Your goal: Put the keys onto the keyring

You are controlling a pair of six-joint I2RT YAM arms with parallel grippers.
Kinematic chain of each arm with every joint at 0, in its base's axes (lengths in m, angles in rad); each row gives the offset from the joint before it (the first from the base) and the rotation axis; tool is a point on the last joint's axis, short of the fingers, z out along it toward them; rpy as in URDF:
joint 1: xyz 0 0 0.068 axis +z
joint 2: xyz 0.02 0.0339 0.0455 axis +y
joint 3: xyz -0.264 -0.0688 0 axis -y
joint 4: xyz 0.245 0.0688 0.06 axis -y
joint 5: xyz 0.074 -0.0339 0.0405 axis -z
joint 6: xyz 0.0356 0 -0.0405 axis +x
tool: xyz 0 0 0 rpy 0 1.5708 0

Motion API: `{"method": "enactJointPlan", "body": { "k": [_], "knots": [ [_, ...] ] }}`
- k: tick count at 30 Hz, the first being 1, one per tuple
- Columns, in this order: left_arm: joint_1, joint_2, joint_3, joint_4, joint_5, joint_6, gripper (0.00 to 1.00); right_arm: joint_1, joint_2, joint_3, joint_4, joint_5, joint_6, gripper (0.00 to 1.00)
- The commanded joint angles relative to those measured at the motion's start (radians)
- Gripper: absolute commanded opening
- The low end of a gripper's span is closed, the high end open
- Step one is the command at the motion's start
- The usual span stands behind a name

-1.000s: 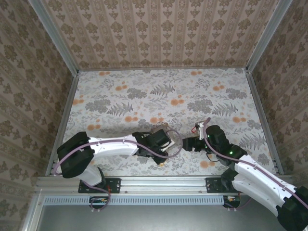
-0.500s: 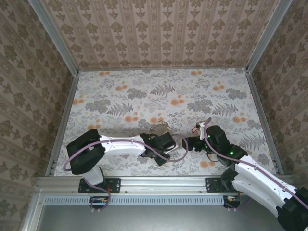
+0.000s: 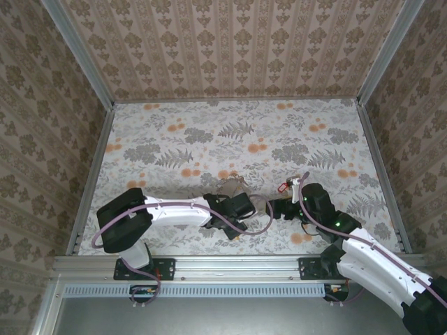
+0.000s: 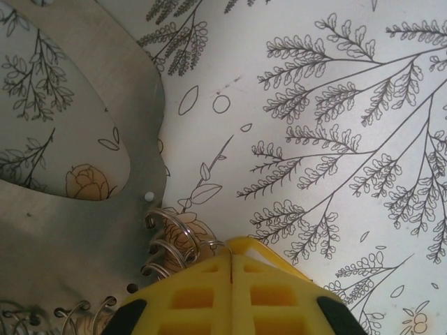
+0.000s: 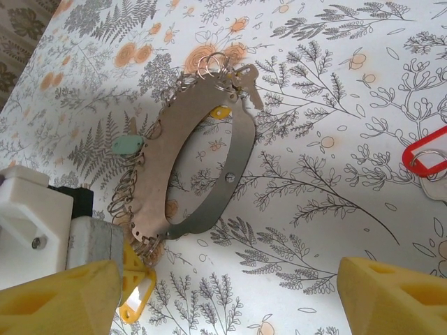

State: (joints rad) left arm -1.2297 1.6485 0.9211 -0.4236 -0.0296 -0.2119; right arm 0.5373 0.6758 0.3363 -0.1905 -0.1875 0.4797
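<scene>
Floral-patterned table (image 3: 174,139) with the flat metal keyring (image 5: 241,143) and, well apart, a red-headed key (image 5: 424,155).

The keyring (image 5: 241,150) lay on the bench (image 3: 174,139), midway along its near edge. One key (image 5: 427,157) lay apart, toward the right edge; another key (image 5: 128,144) touched the ring's rim.

Right wrist view's edge cuts off the red key (image 5: 424,159); left wrist view's, the keyring (image 4: 133,91).
</scene>
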Motion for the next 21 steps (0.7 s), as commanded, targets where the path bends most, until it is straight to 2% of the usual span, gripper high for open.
{"method": "enactJointPlan", "body": {
  "k": [1,5,12,13,17,19,21],
  "knots": [
    [-0.005,-0.047,0.015,-0.040,-0.012,-0.004,0.00,-0.007,-0.018,-0.010,-0.018,0.019,0.016,0.82],
    [0.011,-0.115,0.013,-0.059,0.027,-0.018,0.00,-0.007,-0.020,-0.009,-0.009,0.013,0.012,0.82],
    [0.097,-0.278,-0.046,-0.041,0.138,-0.013,0.00,-0.007,-0.038,-0.004,0.023,-0.049,-0.015,0.81],
    [0.098,-0.281,-0.053,-0.035,0.154,-0.013,0.03,-0.007,-0.045,-0.003,0.019,-0.050,-0.015,0.82],
    [0.071,-0.208,-0.033,-0.024,0.159,-0.032,0.35,-0.007,-0.065,-0.024,-0.012,-0.011,0.031,0.89],
    [0.064,-0.156,-0.015,-0.022,0.148,-0.050,0.40,-0.008,-0.065,-0.019,-0.073,0.065,0.070,0.95],
    [0.056,-0.117,0.002,-0.027,0.125,-0.071,0.40,-0.008,-0.072,-0.018,-0.112,0.123,0.101,0.99]
  ]
}}
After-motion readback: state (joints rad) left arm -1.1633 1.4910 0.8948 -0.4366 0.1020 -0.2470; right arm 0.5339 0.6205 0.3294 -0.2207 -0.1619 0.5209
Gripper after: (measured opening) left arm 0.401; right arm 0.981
